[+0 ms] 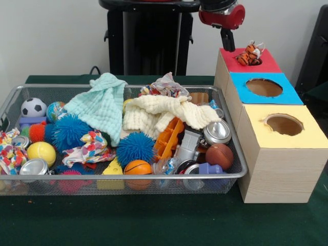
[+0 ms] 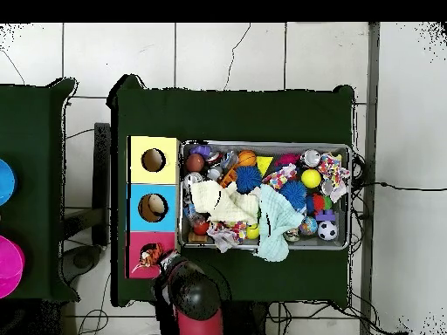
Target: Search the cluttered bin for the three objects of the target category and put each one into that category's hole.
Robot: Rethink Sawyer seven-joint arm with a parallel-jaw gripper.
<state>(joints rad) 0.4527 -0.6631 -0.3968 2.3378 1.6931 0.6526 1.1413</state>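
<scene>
Tiger toy (image 1: 249,54) perched on red box (image 1: 259,65) rim by hole, not dropped in. Gripper (image 1: 227,40) just above; jaws shut, empty. Could tumble off if nudged.

Tiger toy (image 1: 249,53): orange with black stripes, white patches. Box tops: red (image 1: 266,64), blue (image 1: 287,95), yellow (image 1: 312,136); box sides pale wood grain. Bin (image 1: 241,169): silver wire mesh. Table (image 1: 154,225): dark green. Cloths: mint (image 1: 102,107), cream (image 1: 159,115), both waffle-textured. Soccer ball (image 1: 33,107): white with black patches. Spiky balls (image 1: 134,147): blue. Basketball (image 1: 138,167): orange, black lines. Smooth ball (image 1: 41,152): yellow. Arm (image 1: 223,18): red and black.
</scene>
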